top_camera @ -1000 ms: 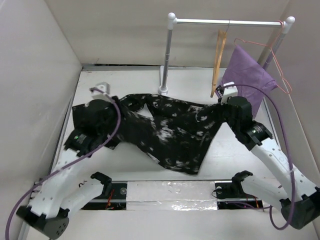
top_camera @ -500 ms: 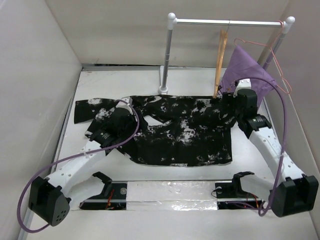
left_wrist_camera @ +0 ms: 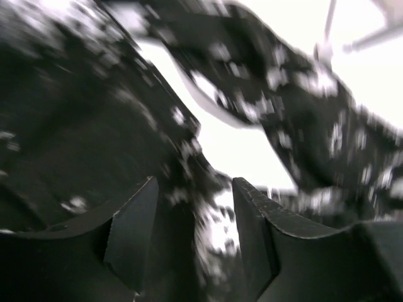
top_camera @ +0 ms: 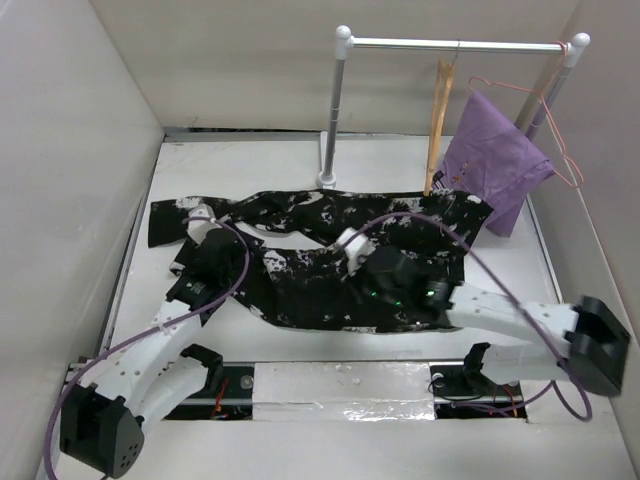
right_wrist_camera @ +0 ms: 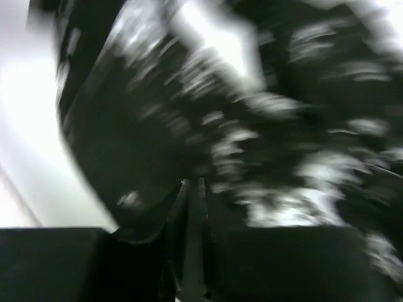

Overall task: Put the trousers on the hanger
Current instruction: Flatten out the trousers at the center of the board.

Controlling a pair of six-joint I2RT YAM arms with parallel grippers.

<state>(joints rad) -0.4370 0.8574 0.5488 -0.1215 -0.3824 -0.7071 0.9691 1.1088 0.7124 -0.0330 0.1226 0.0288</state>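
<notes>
White walls box in a white table (top_camera: 250, 160), and I see the trousers (top_camera: 300, 290) spread nearly flat over most of it. Their long axis runs left to right, the narrower leg ends toward the left wall and the wider end at the far right. They are black cloth, spattered all over with white flecks and blotches, with a few soft folds through the middle.

Across the far edge stands a metal rail (top_camera: 450, 44). A purple cloth (top_camera: 497, 165) hangs from its right end and the hanger (top_camera: 437, 120) just to the left of that. The hanger is pale wood and I see it almost edge-on, so it shows as a thin upright strip. Its lower tip hangs just above the far right corner of the trousers.

From both grippers the hanger lies farther away and to the right. I judge my right arm the nearer one, since its base sits on that side.

The right gripper (top_camera: 362, 272) is low over the middle of the trousers. In its wrist view the jaws look pressed nearly together, but the blur keeps me from telling whether fabric is pinched between them.

The left gripper (left_wrist_camera: 192, 214) hovers over the left part of the trousers with its fingers (left_wrist_camera: 132, 226) spread apart and nothing held between them
</notes>
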